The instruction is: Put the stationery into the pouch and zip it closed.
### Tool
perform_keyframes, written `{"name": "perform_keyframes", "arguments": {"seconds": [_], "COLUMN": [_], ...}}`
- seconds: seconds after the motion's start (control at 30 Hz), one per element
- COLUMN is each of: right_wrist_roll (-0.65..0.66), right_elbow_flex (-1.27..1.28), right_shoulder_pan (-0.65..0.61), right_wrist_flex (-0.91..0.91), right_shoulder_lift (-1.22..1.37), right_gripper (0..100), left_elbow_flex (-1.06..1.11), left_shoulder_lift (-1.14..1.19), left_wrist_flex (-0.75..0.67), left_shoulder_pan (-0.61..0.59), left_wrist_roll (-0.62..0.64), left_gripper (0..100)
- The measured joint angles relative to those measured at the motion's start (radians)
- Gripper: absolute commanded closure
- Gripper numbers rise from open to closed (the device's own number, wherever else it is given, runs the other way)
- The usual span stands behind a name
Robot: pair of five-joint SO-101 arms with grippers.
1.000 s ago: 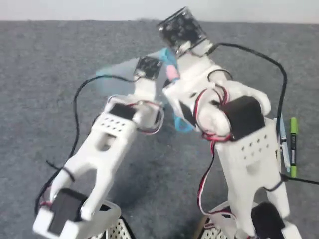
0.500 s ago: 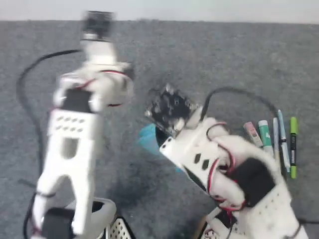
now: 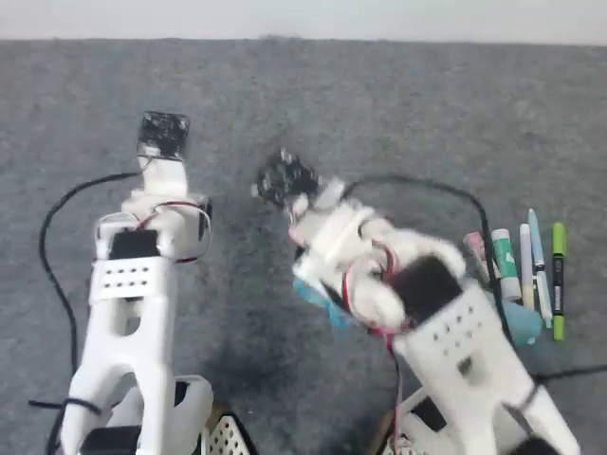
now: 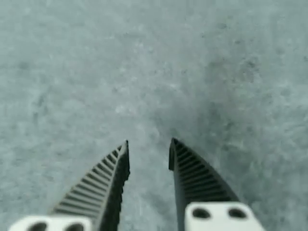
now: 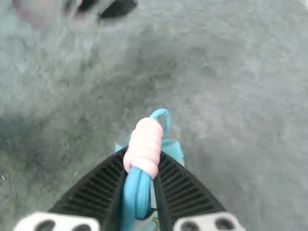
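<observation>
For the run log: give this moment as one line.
left gripper open, over mat | right gripper shut on pouch cord | pens loose on mat

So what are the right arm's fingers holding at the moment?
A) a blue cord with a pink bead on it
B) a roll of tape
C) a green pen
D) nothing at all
A: in the right wrist view the right fingers are closed around a blue cord, with a pink bead at their tips.
</observation>
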Motion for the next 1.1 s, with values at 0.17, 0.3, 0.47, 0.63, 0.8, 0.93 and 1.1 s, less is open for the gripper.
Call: {"name": "perform_keyframes", "arguments": {"seconds": [0.17, 0.3, 0.47, 0.63, 0.8, 0.93, 1.1], "right_wrist_roll": [0.005, 0.038, 0.04, 0.031, 0.031, 0.038, 0.038], "right_elbow_flex": [-0.514, -0.941, -1.224, -1.247, -1.057, -0.756, -0.236], "right_shoulder_pan": [0.077, 0.072, 0.0, -0.137, -0.141, -0.137, -0.137], "right_wrist_flex": [0.216, 0.365, 0.368, 0.368, 0.368, 0.308, 0.038], "right_shoulder_lift": [0.393, 0.809, 1.181, 1.217, 1.137, 0.928, 0.523], "right_gripper": [99.2, 99.2, 99.1, 99.1, 99.0, 99.1, 99.1], "left_elbow_flex": [0.049, 0.054, 0.054, 0.054, 0.054, 0.054, 0.054], "left_shoulder_lift": [0.0, 0.0, 0.0, 0.0, 0.0, 0.0, 0.0], "left_wrist_flex": [-0.037, -0.043, -0.084, -0.167, -0.172, -0.163, -0.106], "left_shoulder_pan": [0.014, -0.083, -0.295, -0.526, -0.572, -0.56, -0.508], "left_wrist_roll": [0.038, 0.081, 0.051, -0.054, -0.187, -0.193, -0.193], "left_gripper": [87, 87, 87, 87, 87, 86, 86]}}
